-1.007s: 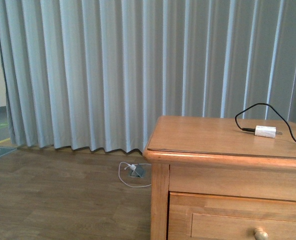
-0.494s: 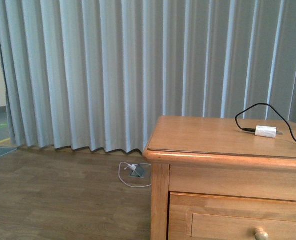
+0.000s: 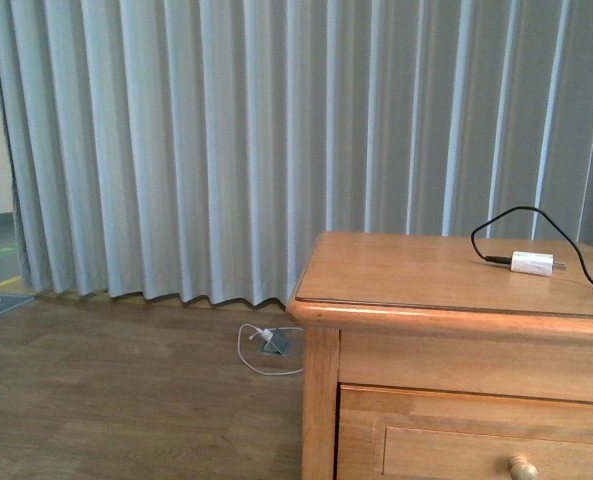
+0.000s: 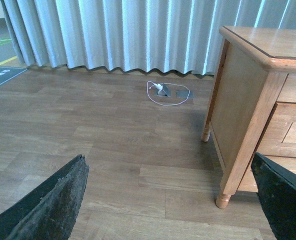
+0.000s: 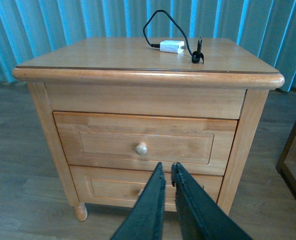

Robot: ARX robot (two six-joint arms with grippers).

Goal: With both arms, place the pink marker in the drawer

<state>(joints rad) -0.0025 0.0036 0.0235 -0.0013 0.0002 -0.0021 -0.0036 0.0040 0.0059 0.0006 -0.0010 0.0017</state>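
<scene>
The pink marker is out of view in every frame. The wooden nightstand (image 3: 426, 275) stands at the right of the front view, with its upper drawer (image 5: 145, 140) closed and a round pale knob (image 5: 141, 148) on its front. The drawer's top edge also shows in the front view (image 3: 476, 440). My right gripper (image 5: 167, 167) is shut with nothing in it, in front of and a little below that knob, and it covers part of the lower drawer (image 5: 113, 187). My left gripper (image 4: 168, 165) is open and empty above the floor, to the left of the nightstand's front leg (image 4: 222, 200).
A white charger plug (image 5: 171, 47) with a black cable lies on the nightstand top (image 3: 531, 263). A white cable and floor socket (image 4: 163, 91) lie by the grey curtain (image 3: 226, 150). A dark wooden frame (image 5: 293, 160) stands right of the nightstand.
</scene>
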